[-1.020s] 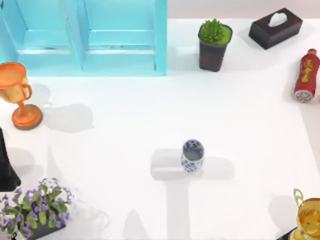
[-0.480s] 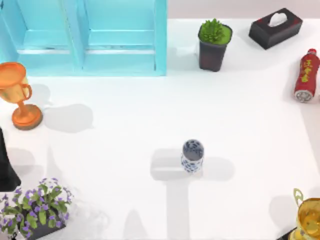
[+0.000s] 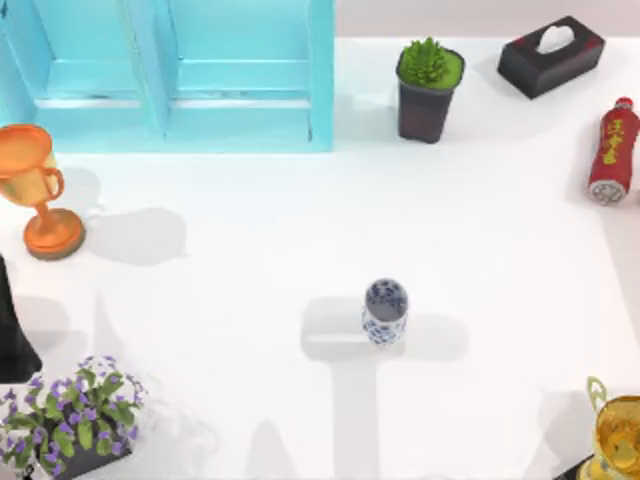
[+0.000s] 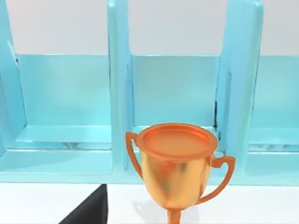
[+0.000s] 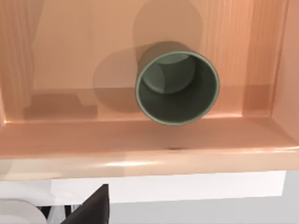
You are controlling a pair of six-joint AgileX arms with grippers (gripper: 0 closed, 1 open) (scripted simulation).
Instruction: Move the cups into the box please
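White-and-blue floral porcelain cup (image 3: 385, 311), centre frame, is light, slick, fragile: grasp mid-body; gripper states cannot be told.

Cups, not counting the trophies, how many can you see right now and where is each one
2. The blue-and-white floral cup stands upright on the table near the middle of the top view. The olive-grey cup sits inside the wooden box, in the right wrist view.
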